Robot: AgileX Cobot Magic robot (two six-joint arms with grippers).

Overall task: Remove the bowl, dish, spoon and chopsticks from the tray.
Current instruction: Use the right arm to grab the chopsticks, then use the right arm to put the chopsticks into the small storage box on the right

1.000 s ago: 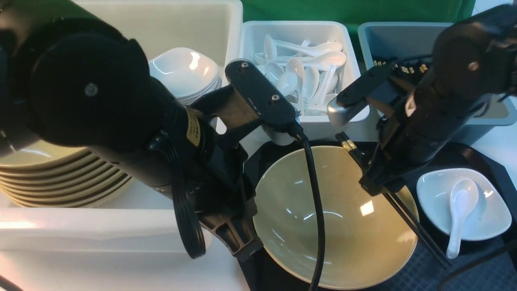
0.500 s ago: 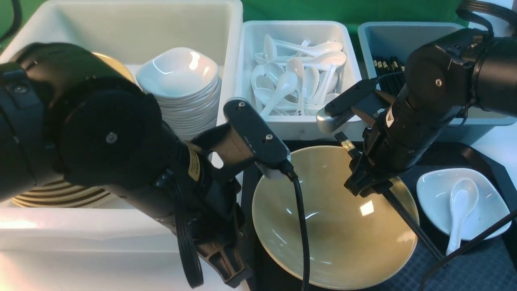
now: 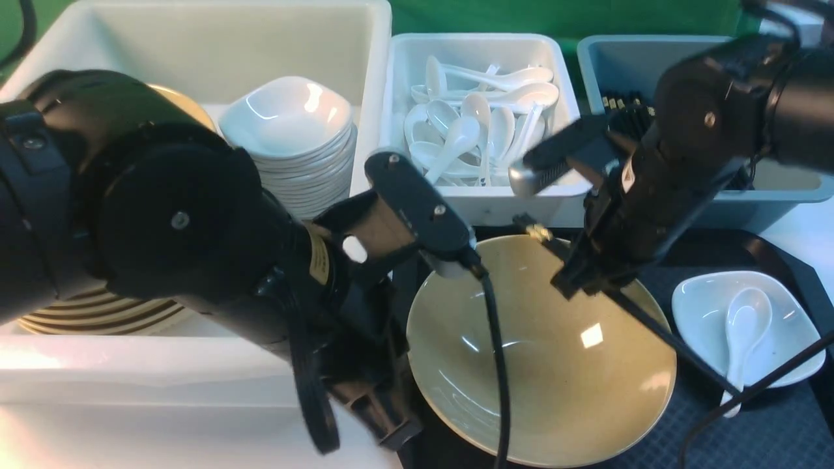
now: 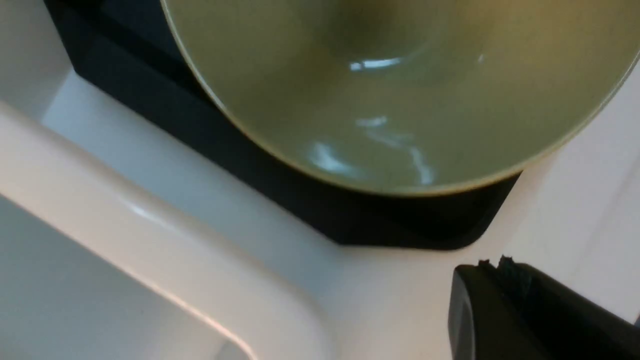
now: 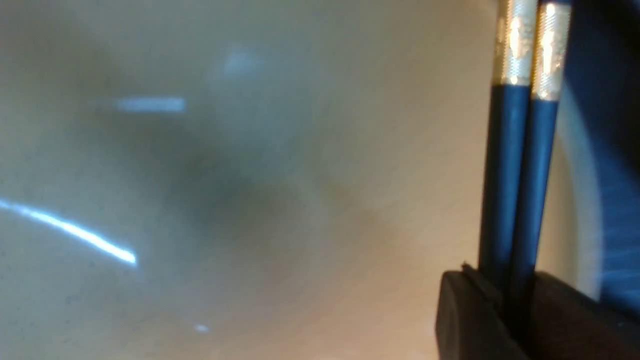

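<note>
The tan-yellow bowl (image 3: 541, 365) sits on the black tray (image 3: 775, 443); it also shows in the left wrist view (image 4: 400, 90) and the right wrist view (image 5: 250, 200). My right gripper (image 3: 586, 283) is shut on the black chopsticks (image 3: 671, 342) and holds them tilted over the bowl's far right rim, gold-banded ends up; the right wrist view shows the pair (image 5: 515, 175) pinched between the jaws (image 5: 515, 285). The white dish (image 3: 788, 332) with the white spoon (image 3: 746, 326) in it sits at the tray's right. My left gripper (image 3: 391, 433) is shut and empty by the bowl's left rim, over the tray's edge (image 4: 492, 262).
A white tub (image 3: 163, 371) at the left holds a stack of tan bowls (image 3: 111, 312) and a stack of white dishes (image 3: 293, 124). A white tub (image 3: 482, 202) of spoons is behind the bowl. A grey-blue tub (image 3: 769, 195) with chopsticks is at the back right.
My right gripper has closed on the chopsticks; their gold ends swung left. My left arm has lowered a little beside the bowl's left rim.
</note>
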